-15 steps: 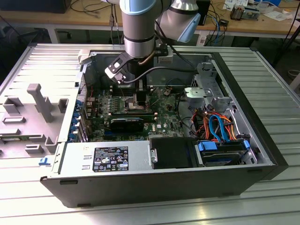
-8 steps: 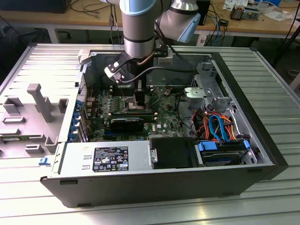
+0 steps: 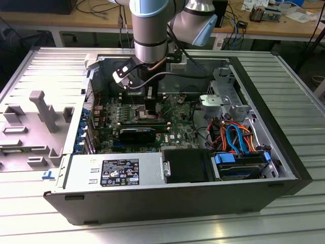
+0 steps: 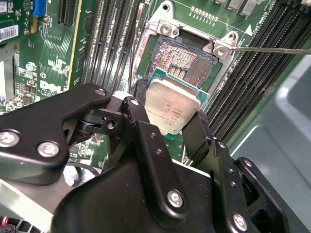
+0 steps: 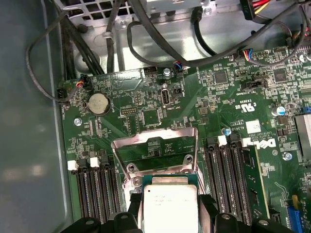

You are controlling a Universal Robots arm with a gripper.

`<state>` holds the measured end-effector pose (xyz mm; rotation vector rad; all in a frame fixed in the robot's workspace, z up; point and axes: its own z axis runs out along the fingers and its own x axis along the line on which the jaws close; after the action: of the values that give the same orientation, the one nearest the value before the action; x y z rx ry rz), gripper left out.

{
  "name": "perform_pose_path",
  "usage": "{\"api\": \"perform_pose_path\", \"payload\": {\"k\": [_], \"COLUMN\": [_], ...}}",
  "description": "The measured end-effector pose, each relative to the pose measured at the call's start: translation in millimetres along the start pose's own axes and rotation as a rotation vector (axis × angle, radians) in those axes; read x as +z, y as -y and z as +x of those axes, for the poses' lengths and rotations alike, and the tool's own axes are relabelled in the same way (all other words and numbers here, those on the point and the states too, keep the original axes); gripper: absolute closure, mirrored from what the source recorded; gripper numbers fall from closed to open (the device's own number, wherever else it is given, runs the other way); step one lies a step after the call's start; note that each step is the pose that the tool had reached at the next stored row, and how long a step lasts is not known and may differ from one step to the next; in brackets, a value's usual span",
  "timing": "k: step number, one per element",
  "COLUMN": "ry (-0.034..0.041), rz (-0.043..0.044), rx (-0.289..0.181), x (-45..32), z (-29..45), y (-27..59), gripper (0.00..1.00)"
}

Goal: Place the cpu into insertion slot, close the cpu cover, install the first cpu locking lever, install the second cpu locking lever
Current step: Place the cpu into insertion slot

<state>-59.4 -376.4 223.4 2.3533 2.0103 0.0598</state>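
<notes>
Standing next to the rig here, so going by the exterior view first: the arm (image 3: 152, 30) is reaching down into the open computer case (image 3: 167, 203), and the gripper (image 3: 151, 104) is low over the green motherboard (image 3: 180, 119), roughly mid-board. In the second wrist view it's way clearer. The gripper (image 4: 171, 112) is clamped on the cpu (image 4: 172, 109), with black fingers (image 4: 200, 130) pressing on opposite edges. The chip's silver top faces up and it sits a bit tilted at the near edge of the insertion slot (image 4: 182, 60). The slot is bare and you can see the contact field. I can't tell if a corner of the chip is touching the rim, but it's definitely not seated. A thin metal lever (image 4: 272, 49) pokes out free from the socket corner. In the first wrist view the cpu (image 5: 169, 206) is held between the fingers, and just beyond it the cpu cover (image 5: 155, 145) is flipped up and open. So I'd say we're partway through step one: chip in hand at the socket, not in yet. The cover isn't closed and neither lever is latched.
</notes>
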Motion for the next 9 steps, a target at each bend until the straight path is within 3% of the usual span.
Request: {"api": "perform_pose_path", "payload": {"k": [2, 6, 9], "ry": [-0.0004, -0.0048, -0.0066], "rz": [0.0001, 0.0001, 0.0], "rx": [-0.009, -0.082, -0.109], "x": [0.3, 1.0, 1.7], "z": [1.8, 3.0, 2.7], "y": [0.8, 1.1, 3.6], "gripper": [0.46, 0.46, 0.46]}}
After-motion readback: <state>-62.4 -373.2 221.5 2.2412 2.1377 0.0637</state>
